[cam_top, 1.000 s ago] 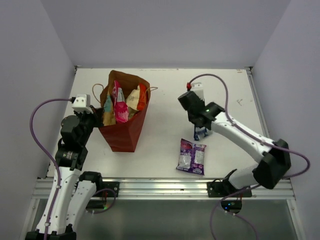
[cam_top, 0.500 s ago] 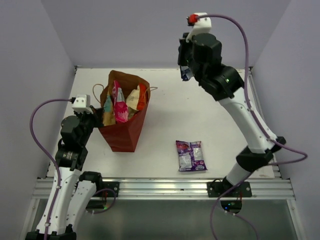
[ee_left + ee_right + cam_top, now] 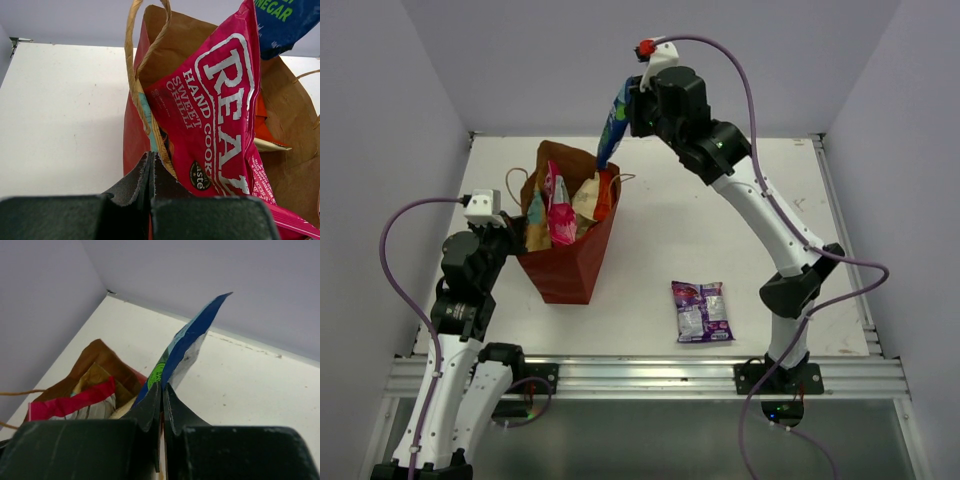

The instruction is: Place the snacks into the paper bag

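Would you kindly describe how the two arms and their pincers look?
The left arm and right arm have white links, black joints and purple cables. Each wrist carries a white camera block. The left pincer and right pincer are tapered, matte black.

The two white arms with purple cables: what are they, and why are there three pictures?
They are two robot arms bolted to a table, each ending in a two-finger gripper. One picture looks down from above; the other two come from wrist cameras. The left gripper is pinched shut on the rim of a red paper bag holding several snack packets, a pink packet among them. The right gripper is shut on a blue packet, held over the bag's open top. A purple-silver packet lies on the table.
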Motion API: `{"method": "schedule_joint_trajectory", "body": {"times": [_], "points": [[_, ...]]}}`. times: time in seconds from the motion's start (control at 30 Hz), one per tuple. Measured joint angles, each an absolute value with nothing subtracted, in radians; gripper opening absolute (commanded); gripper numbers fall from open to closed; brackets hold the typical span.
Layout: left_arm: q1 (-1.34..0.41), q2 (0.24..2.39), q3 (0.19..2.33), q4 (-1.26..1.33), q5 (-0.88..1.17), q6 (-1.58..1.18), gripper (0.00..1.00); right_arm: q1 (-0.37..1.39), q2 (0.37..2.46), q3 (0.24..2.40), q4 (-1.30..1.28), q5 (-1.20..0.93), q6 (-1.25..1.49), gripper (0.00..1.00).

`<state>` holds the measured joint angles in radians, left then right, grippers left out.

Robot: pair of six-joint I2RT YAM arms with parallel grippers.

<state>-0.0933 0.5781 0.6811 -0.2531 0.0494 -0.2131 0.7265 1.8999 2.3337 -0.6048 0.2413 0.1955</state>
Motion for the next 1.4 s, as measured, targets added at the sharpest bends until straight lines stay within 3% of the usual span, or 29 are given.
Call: {"method": "schedule_joint_trajectory", "body": {"times": [0.63,1.0,1.23,1.3,1.37,1.4], "points": [[-0.093,0.578,0.68,-0.252,0.049,-0.213,0.0,0.91,1.944,2.442,-0.588,0.155,0.163,0.0],[-0.093,0.577,0.68,-0.252,0.05,-0.213,0.0,0.939,1.91,2.21,-0.557,0.165,0.155,0.0],[-0.094,0.574,0.68,-0.252,0.049,-0.213,0.0,0.938,1.943,2.186,-0.541,0.154,0.158,0.0],[-0.094,0.573,0.68,-0.252,0.05,-0.213,0.0,0.941,1.943,2.152,-0.535,0.146,0.16,0.12],[-0.094,0.573,0.68,-0.252,0.05,-0.213,0.0,0.945,1.943,2.114,-0.533,0.139,0.163,0.39],[-0.094,0.573,0.68,-0.252,0.049,-0.213,0.0,0.949,1.943,2.094,-0.535,0.138,0.164,0.45]]}}
